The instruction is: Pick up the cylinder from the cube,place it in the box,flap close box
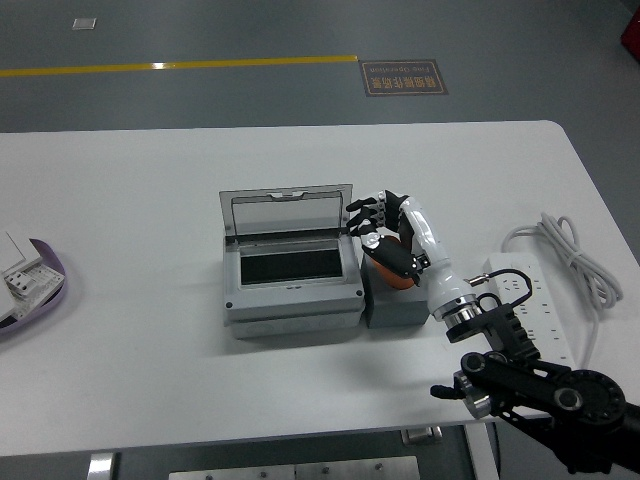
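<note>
An orange cylinder (pixel 391 272) stands on a grey cube (pixel 397 302) just right of the grey box (pixel 290 290). The box's clear lid (pixel 287 212) is raised at the back and its dark inside shows nothing in it. My right hand (pixel 383 232) comes in from the lower right over the cube. Its black fingers (pixel 366 217) curl around the top and sides of the cylinder, which still sits on the cube. Much of the cylinder is hidden by the hand. My left arm does not appear.
A white power strip (pixel 527 305) with a coiled cable (pixel 570 250) lies at the right. A white and purple object (pixel 25 285) sits at the left edge. Bare table (pixel 150 190) lies around the box.
</note>
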Controlling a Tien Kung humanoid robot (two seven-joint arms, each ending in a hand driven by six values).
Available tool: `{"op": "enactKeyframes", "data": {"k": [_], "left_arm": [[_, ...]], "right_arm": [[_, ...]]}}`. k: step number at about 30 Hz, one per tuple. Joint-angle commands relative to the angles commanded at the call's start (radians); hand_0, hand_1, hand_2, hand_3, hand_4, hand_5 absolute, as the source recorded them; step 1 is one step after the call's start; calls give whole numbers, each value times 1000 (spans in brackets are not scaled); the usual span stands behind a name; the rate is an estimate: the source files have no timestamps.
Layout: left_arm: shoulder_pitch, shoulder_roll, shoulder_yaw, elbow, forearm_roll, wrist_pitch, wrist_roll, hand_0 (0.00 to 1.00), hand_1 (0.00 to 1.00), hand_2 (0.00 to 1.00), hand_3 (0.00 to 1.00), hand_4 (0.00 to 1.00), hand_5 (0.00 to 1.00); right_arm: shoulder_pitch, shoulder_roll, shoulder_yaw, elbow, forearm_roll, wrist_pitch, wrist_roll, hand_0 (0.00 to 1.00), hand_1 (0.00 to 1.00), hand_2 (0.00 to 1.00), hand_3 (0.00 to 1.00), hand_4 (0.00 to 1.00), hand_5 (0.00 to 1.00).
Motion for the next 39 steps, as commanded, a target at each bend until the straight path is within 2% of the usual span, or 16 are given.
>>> {"op": "enactKeyframes", "data": {"k": [6, 22, 32, 33, 38, 39], "left_arm": [[1, -1, -3, -1, 4, -1, 2, 517, 554, 567, 595, 698, 211], [2, -4, -13, -1, 18, -4, 9, 518, 555, 567, 595, 704, 229], [4, -5, -16, -1, 24, -4, 11, 517, 555, 568, 596, 707, 241], [4, -6, -16, -1, 24, -4, 11, 518, 555, 567, 596, 708, 244], [4, -7, -15, -1, 26, -3, 11, 518, 555, 567, 596, 708, 244], [4, -7, -15, 0, 26, -3, 11, 518, 555, 567, 595, 709, 246]], "right_arm": [[7, 9, 12, 4, -48, 0, -25, 395, 349, 366, 272, 2, 2], [-5, -26, 51, -8, -78, 0, -30, 385, 340, 357, 267, 2, 2], [-28, -43, 56, -52, -90, 0, -29, 414, 355, 378, 304, 2, 2], [-32, -45, 56, -55, -90, 1, -28, 652, 479, 489, 496, 268, 2], [-44, -48, 52, -67, -90, 7, -26, 652, 479, 489, 496, 268, 2], [-46, -48, 51, -68, -90, 9, -25, 643, 549, 560, 634, 599, 36]]}}
